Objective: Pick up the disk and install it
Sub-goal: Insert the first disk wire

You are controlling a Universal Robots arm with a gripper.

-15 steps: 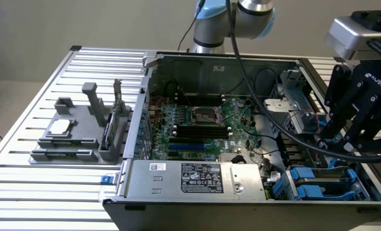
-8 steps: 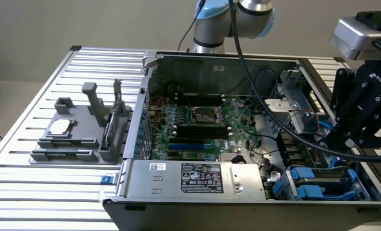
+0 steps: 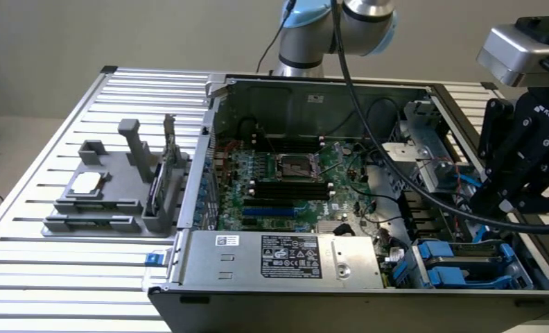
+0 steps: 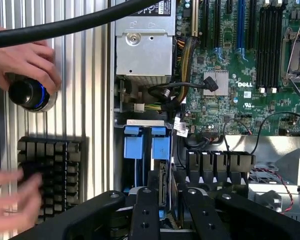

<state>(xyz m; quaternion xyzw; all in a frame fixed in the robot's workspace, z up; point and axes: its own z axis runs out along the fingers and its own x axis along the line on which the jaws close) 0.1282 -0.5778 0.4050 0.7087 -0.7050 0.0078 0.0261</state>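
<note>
Pincer [image 4: 168, 197] nr blue carriers [image 4: 160, 142]; cable [image 4: 65, 25], hand [image 4: 20, 62] close.

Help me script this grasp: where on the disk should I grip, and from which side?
Pinch the disk across its two broad flat faces, just below its upturned narrow edge, coming straight down through the open side of the case. It appears to stand on edge, so only that edge looks exposed.
</note>
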